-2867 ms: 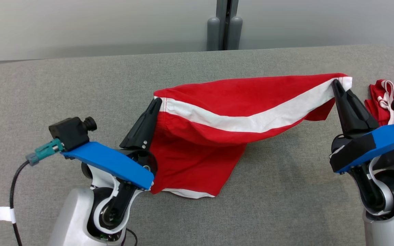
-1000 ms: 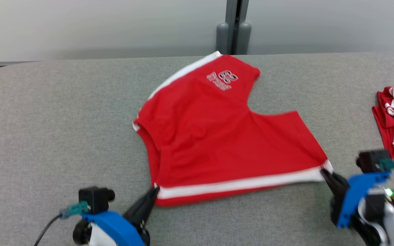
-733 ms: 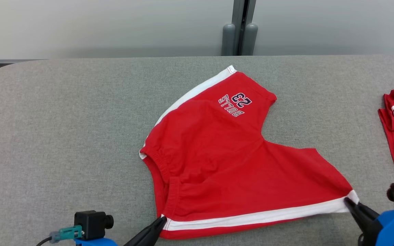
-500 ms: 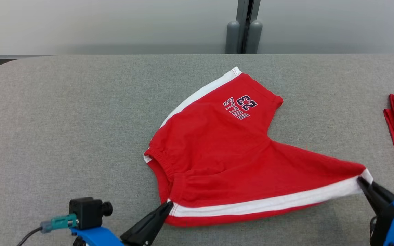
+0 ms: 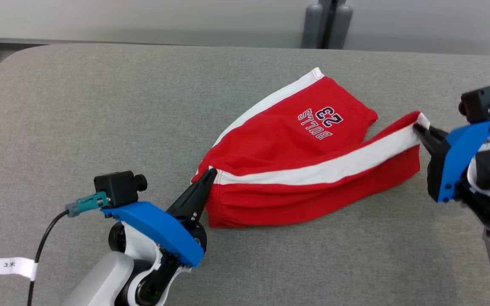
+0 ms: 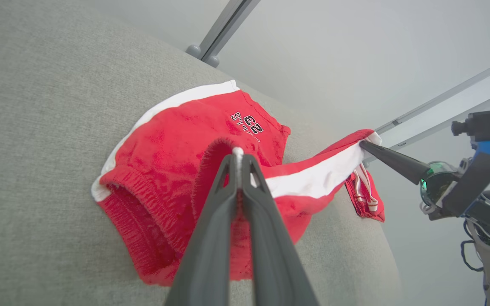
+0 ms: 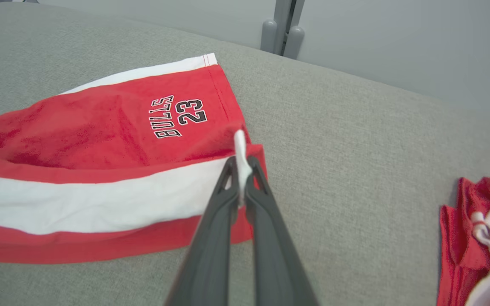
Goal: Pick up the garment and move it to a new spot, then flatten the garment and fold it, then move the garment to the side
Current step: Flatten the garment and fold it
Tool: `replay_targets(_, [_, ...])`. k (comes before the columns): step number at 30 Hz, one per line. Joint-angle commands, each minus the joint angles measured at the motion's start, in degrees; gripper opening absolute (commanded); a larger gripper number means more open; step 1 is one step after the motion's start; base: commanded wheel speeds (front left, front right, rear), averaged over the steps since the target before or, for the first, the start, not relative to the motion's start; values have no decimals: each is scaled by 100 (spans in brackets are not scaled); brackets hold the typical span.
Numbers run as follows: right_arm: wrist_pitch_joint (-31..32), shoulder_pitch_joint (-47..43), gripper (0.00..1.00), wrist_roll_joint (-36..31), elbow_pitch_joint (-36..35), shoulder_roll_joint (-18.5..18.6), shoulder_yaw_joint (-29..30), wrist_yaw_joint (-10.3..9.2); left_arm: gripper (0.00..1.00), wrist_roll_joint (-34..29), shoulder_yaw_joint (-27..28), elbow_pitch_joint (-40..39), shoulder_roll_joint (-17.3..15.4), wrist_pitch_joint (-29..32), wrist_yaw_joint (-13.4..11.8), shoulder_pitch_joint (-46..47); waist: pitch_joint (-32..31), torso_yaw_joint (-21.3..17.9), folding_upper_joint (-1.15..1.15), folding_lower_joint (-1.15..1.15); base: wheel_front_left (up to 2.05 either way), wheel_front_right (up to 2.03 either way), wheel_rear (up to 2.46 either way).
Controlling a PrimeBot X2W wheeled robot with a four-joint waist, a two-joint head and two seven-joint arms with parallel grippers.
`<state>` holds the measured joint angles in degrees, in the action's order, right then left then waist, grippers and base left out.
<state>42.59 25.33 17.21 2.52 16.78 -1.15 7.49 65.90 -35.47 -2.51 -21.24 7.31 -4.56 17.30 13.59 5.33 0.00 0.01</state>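
You are looking at a grey fabric-covered table [image 5: 100, 106] set against a pale wall, with 2 grey posts [image 5: 326, 21] behind its far edge. The garment [image 5: 296, 140], red shorts with white side stripes and "BULLS 23" printed on the far leg, sits at the middle of the table, toward the right. The printed leg lies flat on the cloth. The near side is raised and held between your 2 grippers, its white stripe [image 5: 321, 170] sagging while the red cloth below it drapes down to the table.

Your left gripper [image 5: 212, 173] has its jaws pinched together on the waistband corner where that stripe begins; in the left wrist view the white edge shows between the fingertips. Your right gripper [image 5: 417, 126] is pinched just as tight on the hem corner at the stripe's other end, just right of the printed leg.

A second red and white garment [image 7: 479, 238] lies folded near the table's right edge, well apart from the shorts. A white label [image 5: 13, 265] hangs on the cable beside the left arm.
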Motion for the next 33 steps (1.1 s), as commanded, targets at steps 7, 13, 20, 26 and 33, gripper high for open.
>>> replay_targets(7, [-459,1377,0,31,1209,167,-352,0,0,-167,64,904,601,-422,-34,601,532,478,0,-1,0,0,0])
replay_targets(13, [-942,2227,0,-62,2171,175,-581,0,0,-267,127,1602,1014,-849,54,967,856,751,0,-1,0,0,0])
replay_targets(20, [-1519,2835,0,-64,3036,116,-745,0,0,-195,182,2238,1362,-1148,313,1259,1089,923,0,-1,0,0,0])
replay_targets(26, [-1882,3139,0,-75,3617,64,-925,0,0,-127,266,2663,1557,-1404,441,1456,1191,1011,0,-1,0,0,0])
replay_targets(33, [-2292,3305,41,-39,4215,33,-965,0,13,-41,198,3092,1704,-1509,511,1582,1215,1088,0,-1,0,0,0])
